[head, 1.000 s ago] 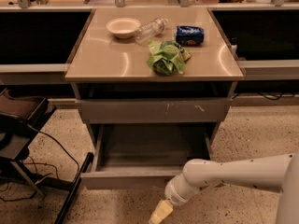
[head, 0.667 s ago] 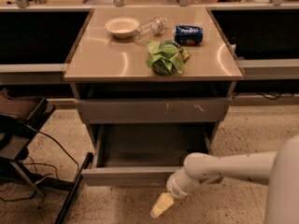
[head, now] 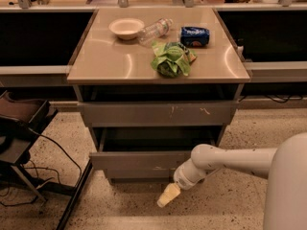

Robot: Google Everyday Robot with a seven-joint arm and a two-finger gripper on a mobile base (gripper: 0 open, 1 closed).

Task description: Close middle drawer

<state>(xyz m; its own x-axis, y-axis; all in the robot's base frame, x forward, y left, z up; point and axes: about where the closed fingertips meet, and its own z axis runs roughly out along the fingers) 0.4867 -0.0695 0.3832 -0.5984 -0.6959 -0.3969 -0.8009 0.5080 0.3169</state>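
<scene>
The middle drawer point(head: 139, 161) stands pulled out beneath the scratched upper drawer front point(head: 153, 113), with its grey interior exposed. To close it well, pressure should land flat on the front panel near centre and run straight inward, since an off-centre push may skew it. The arm reaches in from the right, wrist bent downward. The gripper point(head: 169, 195) hangs just below the front's right part. Its opening cannot be told — nothing is visibly held.

- One bowl point(head: 126, 28).
- One clear bottle point(head: 154, 30).
- One blue can point(head: 194, 36).
- One green bag point(head: 171, 60).
- Two drawers: the scratched drawer point(head: 158, 113) above, the middle drawer point(head: 144, 161) below.
- One gripper point(head: 168, 195), near, low before the middle drawer.
</scene>
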